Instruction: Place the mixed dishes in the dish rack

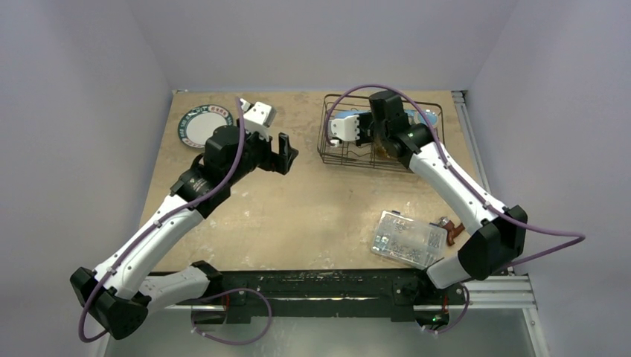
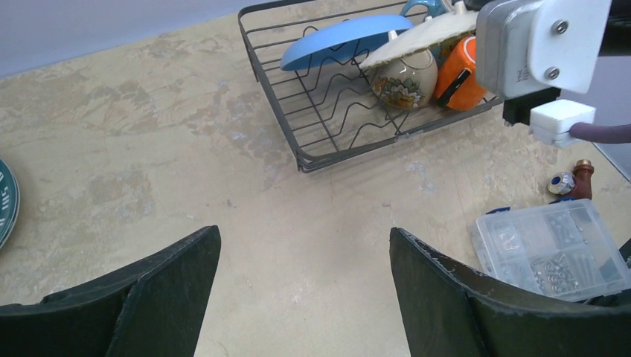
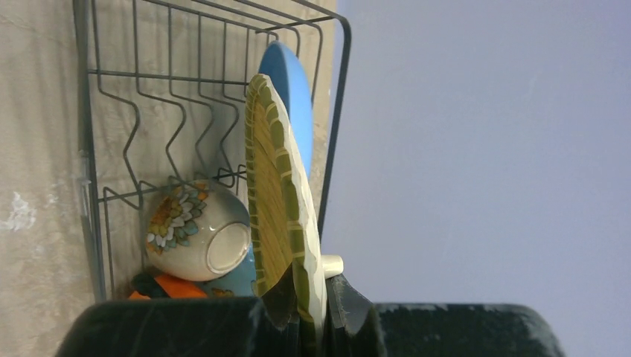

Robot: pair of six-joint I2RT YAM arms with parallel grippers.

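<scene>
My right claw is clenched on the rim of the yellow plate, which stands on edge in the dish rack at the table's 1 o'clock, blue plate just beside it. My left claw gapes wide, holding nothing. The green-rimmed plate lies flat at 11 o'clock.

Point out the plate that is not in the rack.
The white plate with the green patterned rim, lying flat on the table; the blue plate and the yellow plate sit in the dish rack.
</scene>
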